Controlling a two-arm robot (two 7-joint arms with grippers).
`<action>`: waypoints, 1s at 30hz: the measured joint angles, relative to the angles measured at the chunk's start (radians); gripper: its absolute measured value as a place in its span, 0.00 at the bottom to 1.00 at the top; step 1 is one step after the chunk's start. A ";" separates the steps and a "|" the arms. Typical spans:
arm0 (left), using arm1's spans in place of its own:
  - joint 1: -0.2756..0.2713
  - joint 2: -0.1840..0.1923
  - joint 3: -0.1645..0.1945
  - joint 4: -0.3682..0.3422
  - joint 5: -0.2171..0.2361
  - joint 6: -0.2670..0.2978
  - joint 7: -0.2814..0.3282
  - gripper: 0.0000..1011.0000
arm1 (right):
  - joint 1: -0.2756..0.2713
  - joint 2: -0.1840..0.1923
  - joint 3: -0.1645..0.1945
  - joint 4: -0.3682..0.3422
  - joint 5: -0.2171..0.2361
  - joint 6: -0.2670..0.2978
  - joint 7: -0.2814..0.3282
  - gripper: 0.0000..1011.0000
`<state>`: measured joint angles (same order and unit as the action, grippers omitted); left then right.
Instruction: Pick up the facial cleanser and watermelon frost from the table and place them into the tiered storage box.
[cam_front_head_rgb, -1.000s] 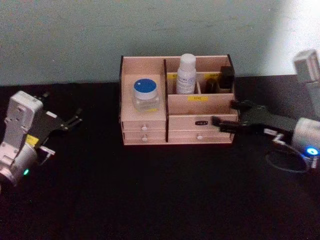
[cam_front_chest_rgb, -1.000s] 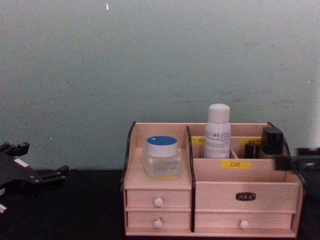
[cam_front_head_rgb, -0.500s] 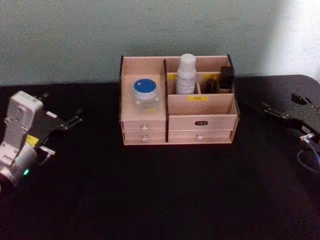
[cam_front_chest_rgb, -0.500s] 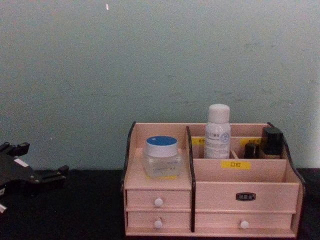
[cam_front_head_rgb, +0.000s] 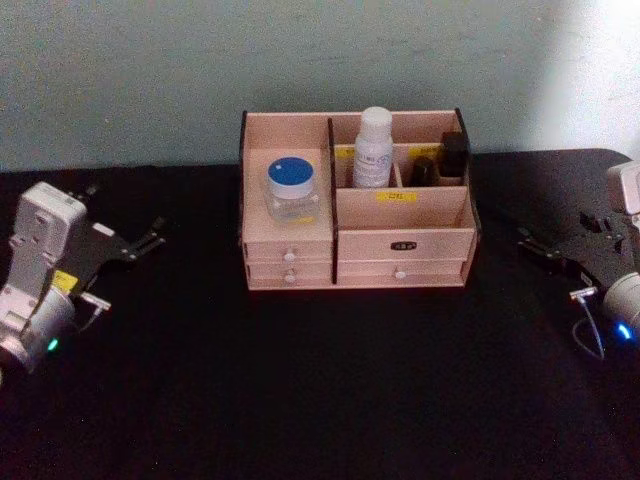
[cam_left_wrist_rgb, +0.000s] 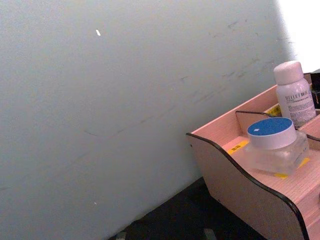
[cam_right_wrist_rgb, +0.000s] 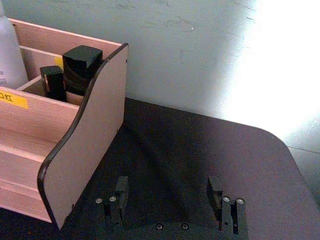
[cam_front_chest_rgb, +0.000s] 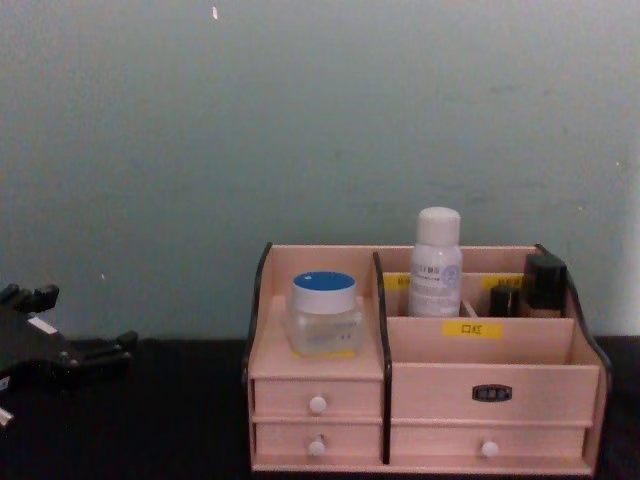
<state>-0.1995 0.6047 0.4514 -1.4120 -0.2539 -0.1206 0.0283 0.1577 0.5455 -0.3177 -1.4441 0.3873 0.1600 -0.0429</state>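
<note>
The tiered storage box (cam_front_head_rgb: 355, 205) is seen standing upright on the black desk (cam_front_head_rgb: 320, 380), close to the pale wall (cam_front_head_rgb: 300, 60), with its drawers facing the robot. A clear jar with a blue lid (cam_front_head_rgb: 291, 190) is seated in the box's left compartment, above two drawers with white knobs. A white bottle with a white cap (cam_front_head_rgb: 372, 148) is held upright in the rear middle compartment. Two dark items (cam_front_head_rgb: 452, 155) are placed in the rear right compartment; what they are cannot be told. Yellow labels are noted on the front of the middle tier and on the rear dividers.

In the chest view the box front (cam_front_chest_rgb: 420, 400) is shown square-on, and three knobs are counted. In the left wrist view the box's left side panel with its dark curved edge (cam_left_wrist_rgb: 235, 165) is shown, with the jar and the bottle behind it. In the right wrist view the right side panel (cam_right_wrist_rgb: 82, 135) is shown, with the two dark items standing behind it.

The left tool (cam_front_head_rgb: 145, 242) is held above the desk well to the left of the box, its fingers apart and nothing between them. The right tool (cam_front_head_rgb: 545, 245) is held to the right of the box, clear of it; in the right wrist view its two fingers (cam_right_wrist_rgb: 121, 187) are seen spread wide and empty over the desk.
</note>
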 joint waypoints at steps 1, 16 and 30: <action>0.000 0.000 0.000 0.000 0.000 0.000 0.000 0.99 | 0.000 0.000 0.000 0.000 0.000 0.000 0.000 0.99; 0.000 0.000 0.000 0.000 0.000 0.000 0.000 0.99 | -0.001 0.007 -0.001 -0.007 0.003 0.001 0.004 0.99; 0.000 0.000 0.000 0.000 0.000 0.000 0.000 0.99 | -0.002 0.008 -0.001 -0.009 0.006 0.002 0.006 0.99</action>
<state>-0.1995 0.6047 0.4513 -1.4120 -0.2539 -0.1205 0.0283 0.1556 0.5538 -0.3188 -1.4531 0.3935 0.1624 -0.0368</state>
